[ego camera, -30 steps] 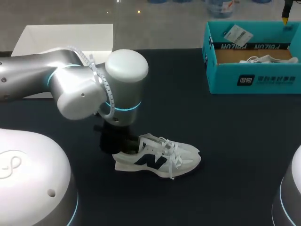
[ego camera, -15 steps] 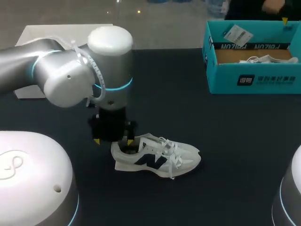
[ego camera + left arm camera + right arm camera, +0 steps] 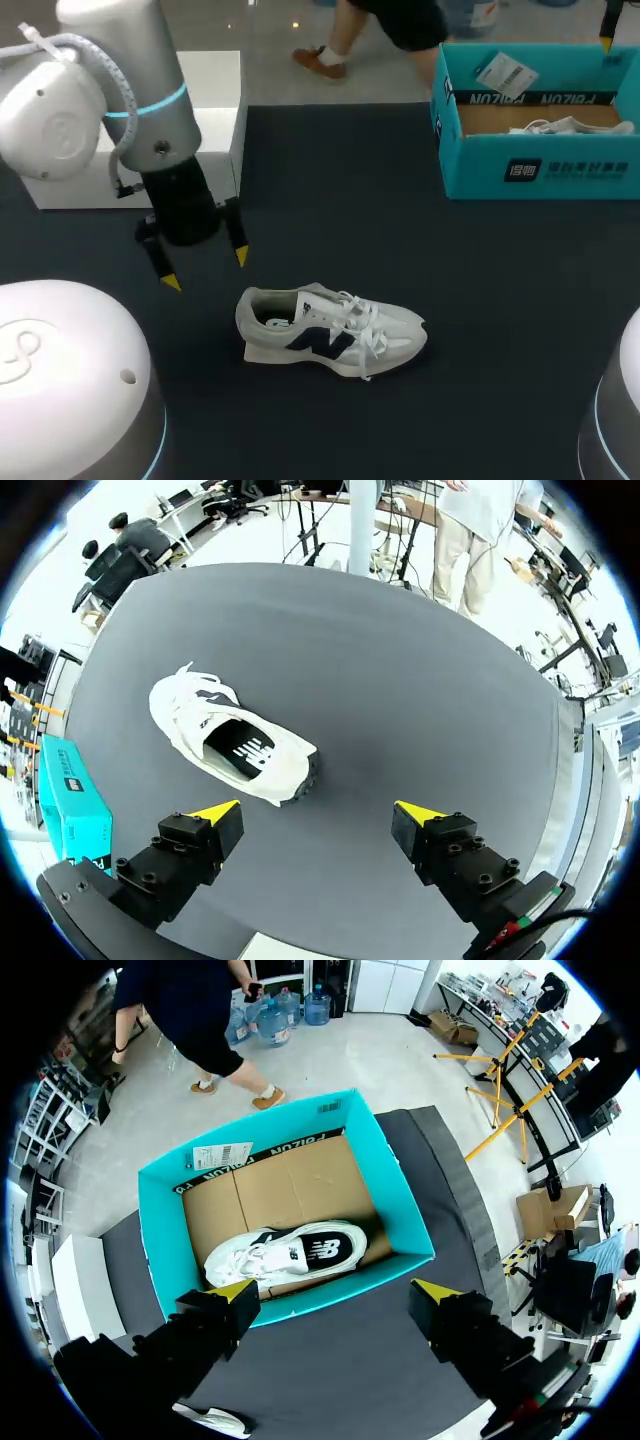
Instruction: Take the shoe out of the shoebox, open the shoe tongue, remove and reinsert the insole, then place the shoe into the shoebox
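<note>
The shoe [image 3: 330,333] was white with a dark mark on its side. It stood on its sole on the dark table [image 3: 450,300], out of the shoebox [image 3: 540,170] and well apart from it. Its toe pointed to the right side of the table and its heel pointed to the left arm's side. The laces lay loose over the top.

The left gripper [image 3: 205,268] hung over the table near the heel, a bit behind it, and did not touch the shoe. Its jaws were wide apart and held nothing. In the left wrist view the shoe lay ahead of the two yellow tips, with bare table between.

The shoebox was blue-green and open, and sat at the far right of the table. A second shoe [image 3: 285,1252], white too, lay inside it on the brown card floor. A paper tag [image 3: 222,1154] lay at the far wall of the shoebox. The right gripper [image 3: 336,1290] hung high over the shoebox. Its jaws were wide apart too, and held nothing.

A white box [image 3: 218,100] sat at the far left of the table, behind the left arm
</note>
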Robot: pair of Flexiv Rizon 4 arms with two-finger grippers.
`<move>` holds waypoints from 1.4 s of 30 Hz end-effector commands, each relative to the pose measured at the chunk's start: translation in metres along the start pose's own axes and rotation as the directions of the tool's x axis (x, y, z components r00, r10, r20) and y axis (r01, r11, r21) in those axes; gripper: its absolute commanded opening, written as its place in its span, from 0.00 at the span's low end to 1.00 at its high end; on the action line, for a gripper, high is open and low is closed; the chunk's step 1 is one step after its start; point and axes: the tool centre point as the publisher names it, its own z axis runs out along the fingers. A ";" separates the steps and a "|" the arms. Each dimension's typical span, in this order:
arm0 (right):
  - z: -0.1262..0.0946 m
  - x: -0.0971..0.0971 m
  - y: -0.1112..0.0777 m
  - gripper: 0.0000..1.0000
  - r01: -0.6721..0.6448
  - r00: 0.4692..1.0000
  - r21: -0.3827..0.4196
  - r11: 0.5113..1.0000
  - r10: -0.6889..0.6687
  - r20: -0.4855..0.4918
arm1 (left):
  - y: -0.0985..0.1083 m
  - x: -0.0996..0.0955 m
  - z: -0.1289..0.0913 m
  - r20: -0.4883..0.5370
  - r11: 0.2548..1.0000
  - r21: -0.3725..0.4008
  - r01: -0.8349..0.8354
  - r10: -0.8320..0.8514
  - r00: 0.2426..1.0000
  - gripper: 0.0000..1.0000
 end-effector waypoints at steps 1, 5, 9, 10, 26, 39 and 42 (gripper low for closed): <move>0.000 0.000 -0.001 1.00 0.000 1.000 -0.002 1.000 0.000 -0.002 | 0.009 0.015 -0.003 0.154 0.981 0.166 0.102 -0.128 0.980 1.00; 0.000 0.000 -0.001 1.00 0.000 1.000 -0.002 1.000 0.000 -0.002 | 0.010 0.013 -0.003 0.115 0.989 0.143 0.029 -0.046 0.992 1.00; 0.000 0.000 -0.001 1.00 0.000 1.000 -0.002 1.000 0.000 -0.002 | 0.010 0.013 -0.003 0.115 0.989 0.143 0.029 -0.046 0.992 1.00; 0.000 0.000 -0.001 1.00 0.000 1.000 -0.002 1.000 0.000 -0.002 | 0.010 0.013 -0.003 0.115 0.989 0.143 0.029 -0.046 0.992 1.00; 0.000 0.000 -0.001 1.00 0.000 1.000 -0.002 1.000 0.000 -0.002 | 0.028 0.021 -0.015 0.314 0.686 0.588 0.428 -0.681 0.662 1.00; 0.000 0.000 -0.001 1.00 0.000 1.000 -0.002 1.000 0.000 -0.002 | 0.012 0.056 0.006 0.311 0.552 0.681 0.482 -0.813 0.492 1.00; 0.000 0.000 -0.001 1.00 0.000 1.000 -0.002 1.000 0.000 -0.002 | 0.007 0.057 0.009 0.297 0.580 0.664 0.471 -0.783 0.547 1.00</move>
